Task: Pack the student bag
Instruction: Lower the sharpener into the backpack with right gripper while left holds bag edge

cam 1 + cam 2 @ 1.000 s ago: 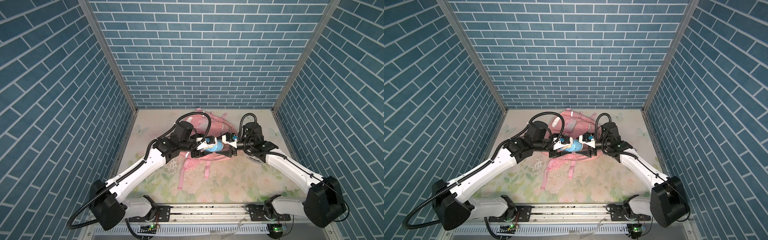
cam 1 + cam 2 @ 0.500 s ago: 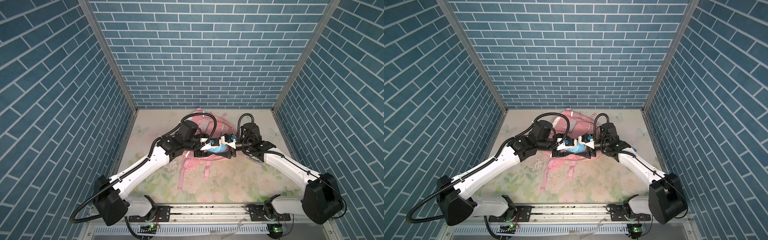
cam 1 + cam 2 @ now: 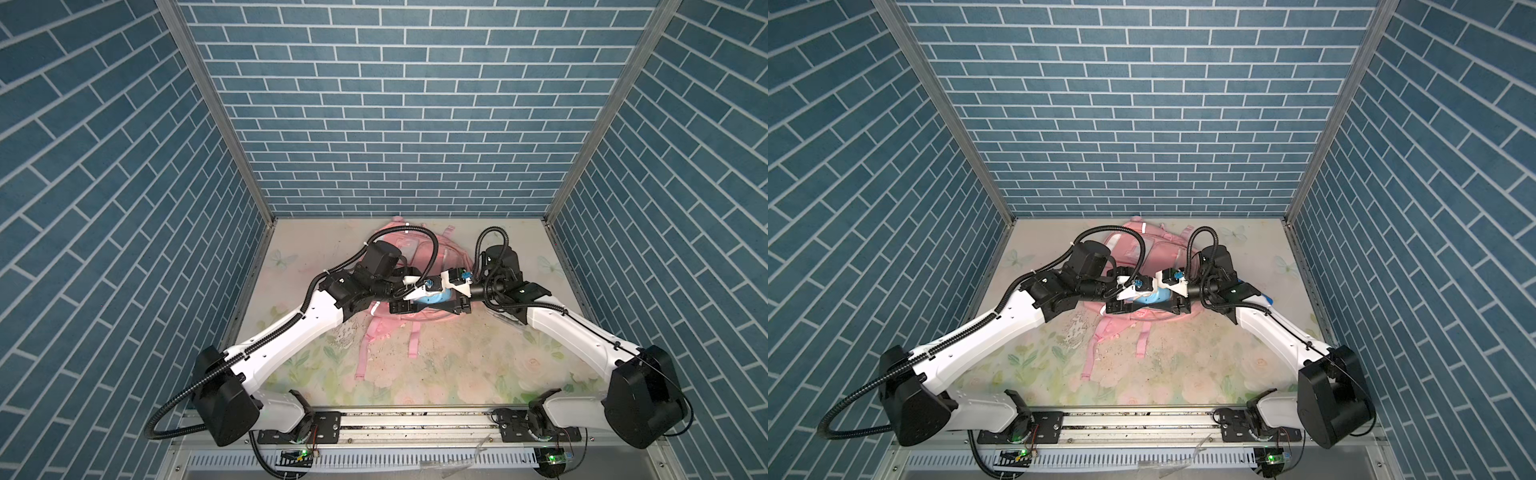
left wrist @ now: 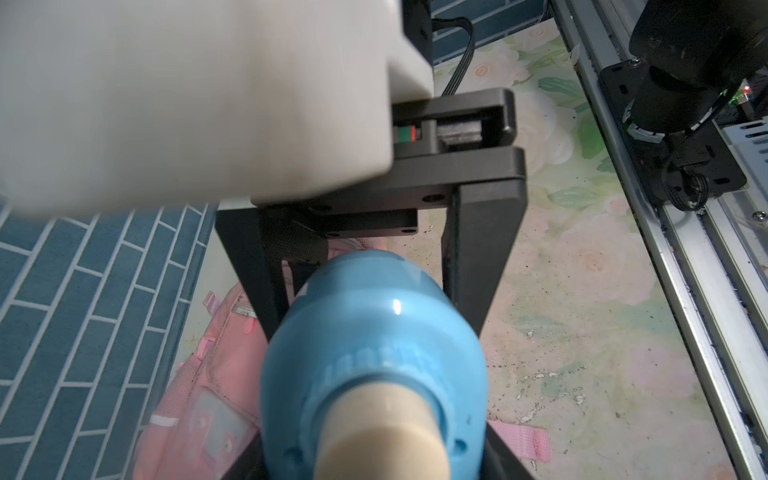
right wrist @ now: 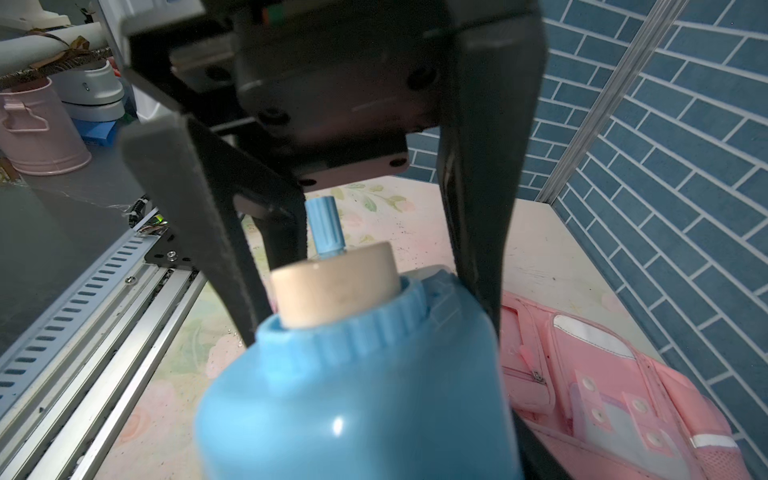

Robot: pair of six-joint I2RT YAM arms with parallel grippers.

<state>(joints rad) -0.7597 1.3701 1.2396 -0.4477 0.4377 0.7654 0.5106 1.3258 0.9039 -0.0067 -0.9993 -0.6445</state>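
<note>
Both top views: blue plastic bottle with beige cap lies left-to-right between my left claw and right claw, directly over the pink fabric student bag, well above the tabletop. Left wrist: right claw straddles the bottle's base. Gripping? Can't tell. Right wrist alone shows my left claw clenching the shoulder.

My table has a pale floral cover, scuffed and speckled with dark crumbs near the middle. The pink bag lies flat on it toward the back wall. Its straps trail forward over the cover toward my side.
</note>
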